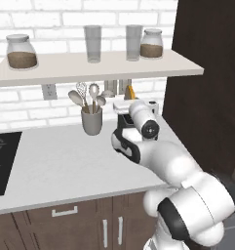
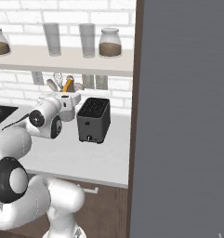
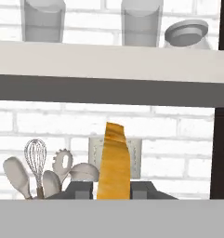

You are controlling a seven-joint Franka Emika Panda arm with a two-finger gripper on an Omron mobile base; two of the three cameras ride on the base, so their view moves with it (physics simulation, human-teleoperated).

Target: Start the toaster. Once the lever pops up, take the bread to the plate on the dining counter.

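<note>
My gripper (image 3: 113,190) is shut on the bread (image 3: 114,160), a tan slice with an orange-brown crust that stands upright between the two dark fingers (image 3: 81,189). From the left base view the bread (image 1: 130,92) pokes up above the gripper (image 1: 128,98), below the shelf. The dark two-slot toaster (image 2: 93,120) stands on the pale worktop by the wall, and the gripper (image 2: 68,91) holds the bread (image 2: 67,85) up to its left. In the left base view the toaster (image 1: 123,119) is mostly hidden behind my hand. The plate and the dining counter are out of view.
A grey utensil cup (image 1: 91,121) with spoons and a whisk stands left of the toaster. A shelf (image 1: 94,67) with jars and glasses hangs close overhead. A black cooktop (image 1: 2,161) lies at the far left. A tall dark panel (image 2: 183,116) walls off the right.
</note>
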